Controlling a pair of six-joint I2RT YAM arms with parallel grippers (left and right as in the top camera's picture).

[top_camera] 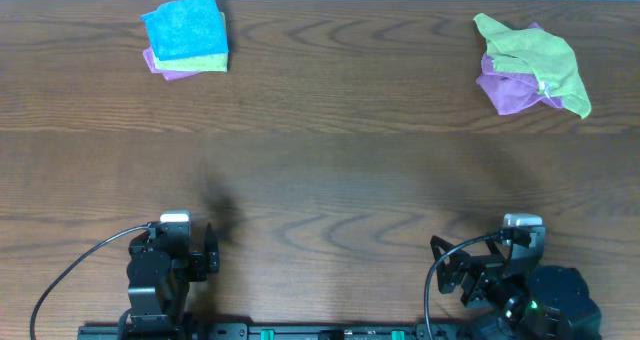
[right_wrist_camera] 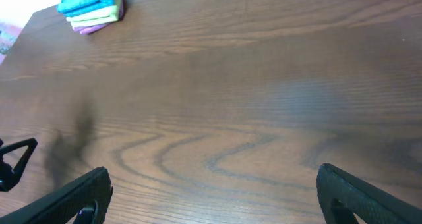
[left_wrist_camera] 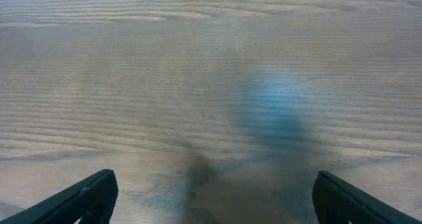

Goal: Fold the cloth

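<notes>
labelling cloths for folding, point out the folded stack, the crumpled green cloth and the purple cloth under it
folded stack (top_camera: 184, 27), overhead view, on its blue top cloth
crumpled green cloth (top_camera: 535, 55), overhead view, its middle
purple cloth (top_camera: 510, 93), overhead view, exposed lower part

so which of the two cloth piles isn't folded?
The far-right pile: crumpled and loose, green over purple. The far-left stack is squared up flat, blue on top of green and purple.
</notes>
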